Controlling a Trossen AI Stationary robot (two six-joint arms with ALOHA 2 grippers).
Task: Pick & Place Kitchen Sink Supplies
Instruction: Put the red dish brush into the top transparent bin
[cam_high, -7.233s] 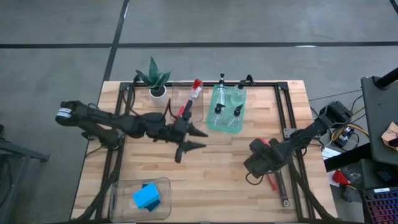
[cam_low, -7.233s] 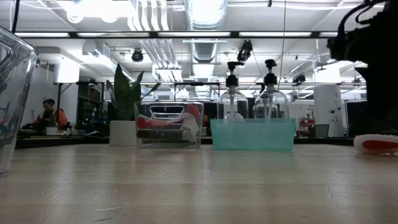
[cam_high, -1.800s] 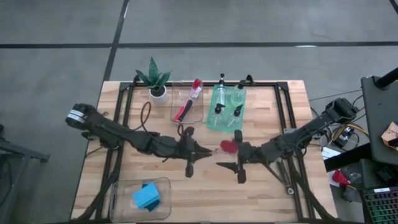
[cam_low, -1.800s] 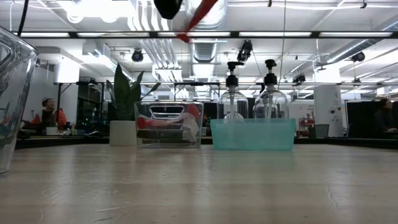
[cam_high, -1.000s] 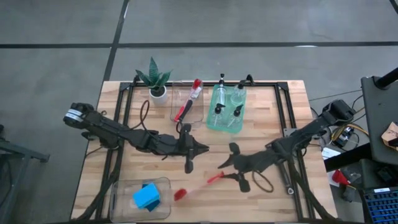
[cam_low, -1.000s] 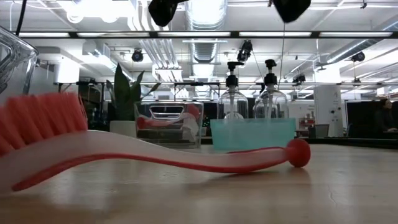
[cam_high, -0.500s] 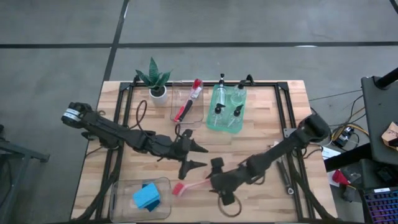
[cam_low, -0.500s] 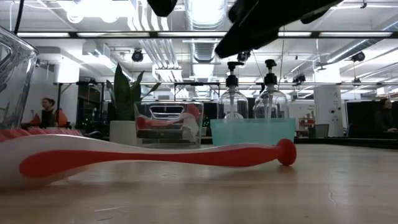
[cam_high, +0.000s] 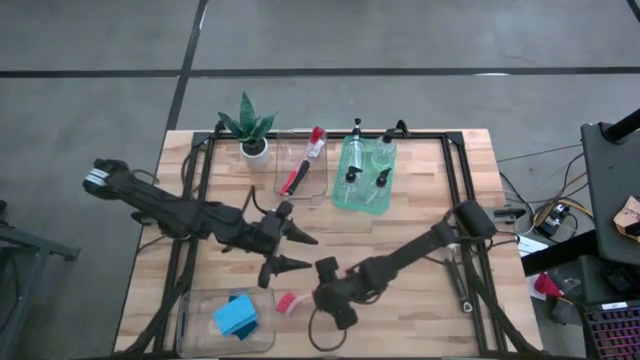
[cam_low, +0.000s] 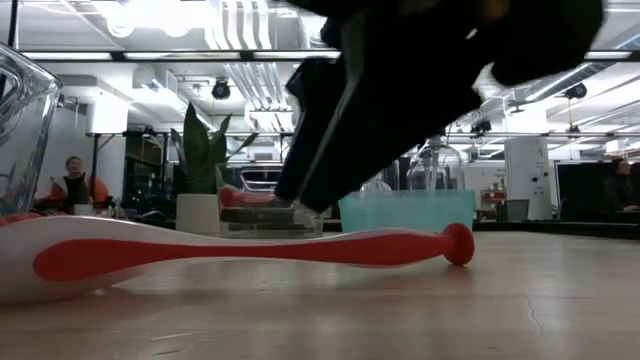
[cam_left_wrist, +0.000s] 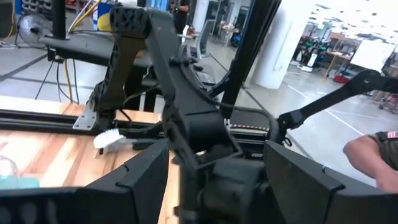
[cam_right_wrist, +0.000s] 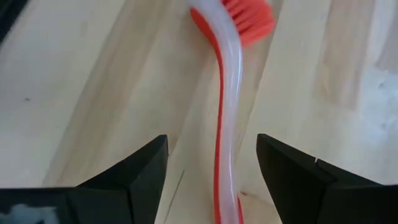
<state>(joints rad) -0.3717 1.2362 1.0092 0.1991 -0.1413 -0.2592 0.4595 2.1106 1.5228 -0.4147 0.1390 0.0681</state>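
Observation:
A red dish brush lies flat on the table near its front edge. Its bristle head (cam_high: 287, 301) is beside the clear bin, and its white-and-red handle (cam_right_wrist: 222, 124) runs under my right gripper. In the low view the handle's knob end (cam_low: 458, 243) rests on the wood. My right gripper (cam_right_wrist: 214, 171) is open and hovers low over the handle, pointing down, one finger on either side and neither touching. My left gripper (cam_high: 305, 251) is open and held above the table's middle, just left of the right one.
A clear bin (cam_high: 195, 300) with blue sponges (cam_high: 235, 316) stands at the near left. At the far edge are a clear bin with a red brush (cam_high: 302, 165), a green bin of bottles (cam_high: 365, 175) and a potted plant (cam_high: 250, 130). Another brush (cam_high: 455, 290) lies at the right.
The red brush dropped onto the table, slid toward the near-left bin and rolled over from bristles-up onto its side. My right gripper, open, followed it toward the near left and came down over its handle. My left gripper drew back a little toward the left.

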